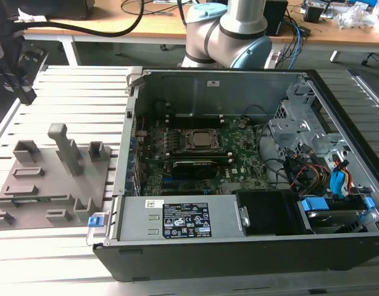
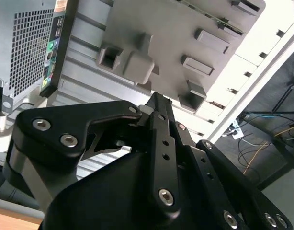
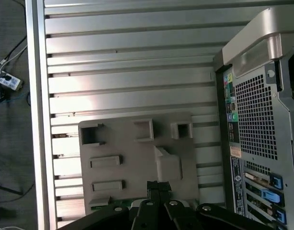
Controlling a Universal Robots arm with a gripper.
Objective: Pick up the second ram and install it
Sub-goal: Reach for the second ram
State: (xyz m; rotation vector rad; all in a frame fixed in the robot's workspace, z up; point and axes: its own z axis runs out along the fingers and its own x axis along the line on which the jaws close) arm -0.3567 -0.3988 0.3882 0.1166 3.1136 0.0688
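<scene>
The second ram (image 1: 28,198) is a thin green stick lying in a slot of the grey fixture tray (image 1: 54,185), at the tray's near edge on the exterior view's left. It also appears as a green strip (image 3: 107,206) in the first wrist view and along the tray's edge (image 2: 211,17) in the second wrist view. My black gripper (image 1: 24,92) hangs above the tray, well clear of it. Its fingers (image 2: 157,103) are pressed together with nothing between them, and in the first wrist view the gripper (image 3: 159,186) is over the tray close to the ram.
The open computer case (image 1: 239,185) lies on the exterior view's right, with the motherboard (image 1: 195,154) and CPU socket exposed. Its perforated rear panel (image 3: 254,120) stands beside the tray. Grey upright posts (image 1: 65,148) rise from the tray. A desk with cables runs behind.
</scene>
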